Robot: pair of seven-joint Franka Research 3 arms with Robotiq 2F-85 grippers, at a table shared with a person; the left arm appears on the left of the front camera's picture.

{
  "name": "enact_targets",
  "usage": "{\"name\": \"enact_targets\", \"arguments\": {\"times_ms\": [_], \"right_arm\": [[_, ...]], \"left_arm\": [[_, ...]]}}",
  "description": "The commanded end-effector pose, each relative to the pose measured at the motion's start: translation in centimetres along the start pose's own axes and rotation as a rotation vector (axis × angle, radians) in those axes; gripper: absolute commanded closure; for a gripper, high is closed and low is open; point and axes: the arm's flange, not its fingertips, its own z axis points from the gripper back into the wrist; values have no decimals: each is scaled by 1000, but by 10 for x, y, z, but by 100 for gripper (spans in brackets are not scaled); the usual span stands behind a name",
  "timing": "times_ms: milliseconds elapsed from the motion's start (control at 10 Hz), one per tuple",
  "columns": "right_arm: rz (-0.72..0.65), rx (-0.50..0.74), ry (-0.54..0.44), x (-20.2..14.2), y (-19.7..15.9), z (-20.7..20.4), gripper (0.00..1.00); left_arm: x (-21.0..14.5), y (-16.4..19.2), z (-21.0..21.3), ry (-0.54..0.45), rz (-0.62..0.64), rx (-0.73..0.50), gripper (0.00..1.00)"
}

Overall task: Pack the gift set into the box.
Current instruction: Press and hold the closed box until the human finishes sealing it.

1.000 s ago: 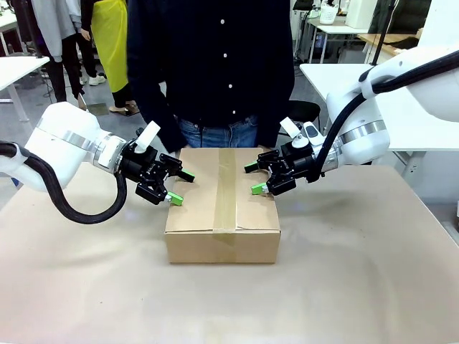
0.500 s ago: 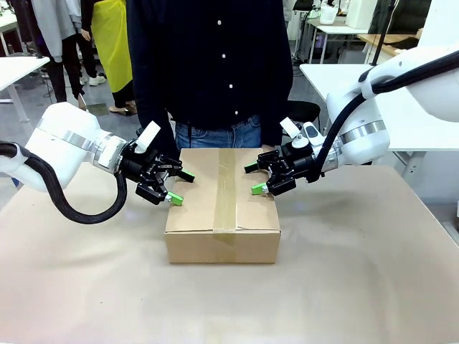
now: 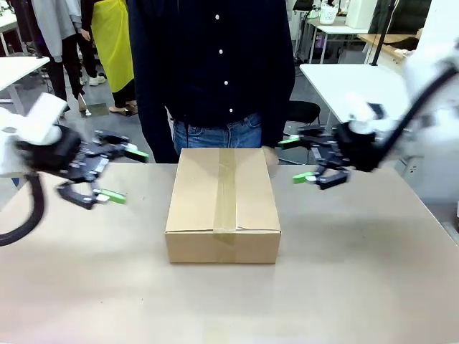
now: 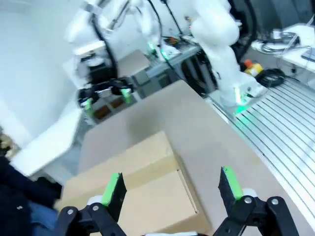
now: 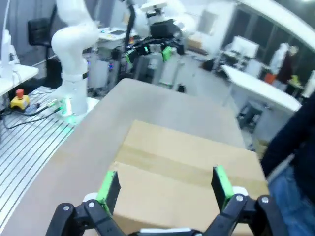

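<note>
1. Box (image 3: 222,204) closed, tape strip (image 3: 225,192) along the top seam, mid-table (image 3: 358,287), just in front of the person (image 3: 215,72).
2. Left gripper (image 3: 122,174) at the box's 9 o'clock, apart from it, blurred, spread wide, holding nothing.
3. Right gripper (image 3: 297,159) at 2 o'clock, off the box, gaping wide, nothing between the pads.
4. Gift set hidden.

Matt cardboard box (image 3: 222,204), glossy tape (image 3: 226,188)
</note>
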Motion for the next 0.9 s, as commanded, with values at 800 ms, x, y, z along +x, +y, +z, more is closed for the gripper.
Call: {"name": "enact_targets", "arguments": {"times_ms": [800], "right_arm": [[5, -276, -70, -6, 60, 72, 0]], "left_arm": [[7, -24, 33, -12, 16, 112, 0]]}}
